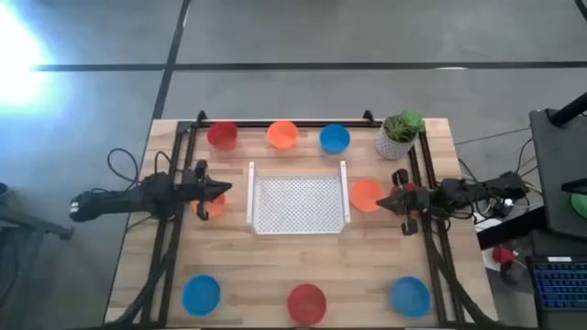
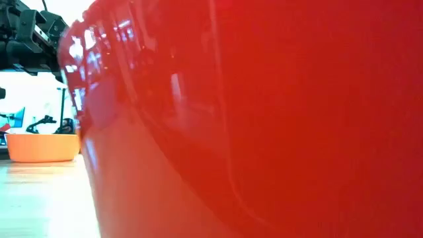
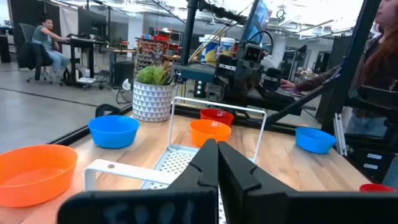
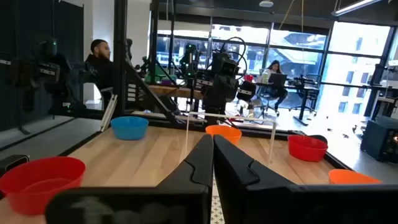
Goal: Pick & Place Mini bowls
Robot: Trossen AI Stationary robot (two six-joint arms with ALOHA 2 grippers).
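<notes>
From above, light, stiff, slippery small round plastic mini bowls (image 1: pixel 282 135) ring the white perforated tray (image 1: pixel 299 203) from ten to two o'clock and along six, best pinched at the rim, while both wrist views show left gripper (image 3: pixel 217 155) and right gripper (image 4: pixel 212 149) pressed together, empty.

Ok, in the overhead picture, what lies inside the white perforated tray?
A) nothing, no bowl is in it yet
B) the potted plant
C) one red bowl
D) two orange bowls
A: the white perforated tray shows only its bare dotted floor, while the nearest orange bowl sits on the wood just outside its right side.
</notes>
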